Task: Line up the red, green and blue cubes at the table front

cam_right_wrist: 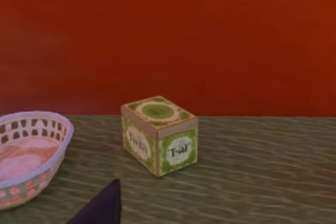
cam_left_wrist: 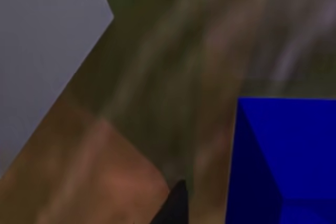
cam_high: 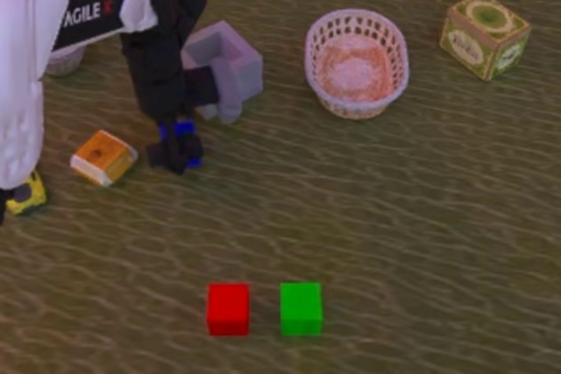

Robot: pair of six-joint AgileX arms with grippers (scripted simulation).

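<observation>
At the near edge of the table (cam_high: 412, 216) the red cube (cam_high: 228, 308) and the green cube (cam_high: 301, 307) sit side by side, red to the left, a narrow gap between them, both flat on the rippled olive surface.

Farther back and to the left, a small yellow object (cam_high: 26, 194) peeks out from beneath my left arm's white casing. Just beyond it, an orange-and-white box (cam_high: 103, 157) lies flat on the table. To the right of that box is my left gripper (cam_high: 180, 146), pointing down over the blue cube (cam_high: 186, 129), of which only slivers show between the dark fingers from above. My left wrist camera shows the blue cube (cam_left_wrist: 286, 156) large and close, with one dark fingertip (cam_left_wrist: 176, 205) beside it; I cannot tell whether my jaws are open or closed on it.

Just behind the gripper stands the hollow grey block (cam_high: 226, 63), its wall also filling a corner of my left wrist view. A white round object (cam_high: 63, 60) sits at the far left, mostly hidden under my arm.

Farther right, the pink woven basket (cam_high: 357, 63) rests well apart from the cubes. At the far right corner stands a green-and-cream tea box (cam_high: 485, 34), tilted on the diagonal. My right arm is outside the top view; its wrist camera faces the tea box, and its jaw state is not visible.
</observation>
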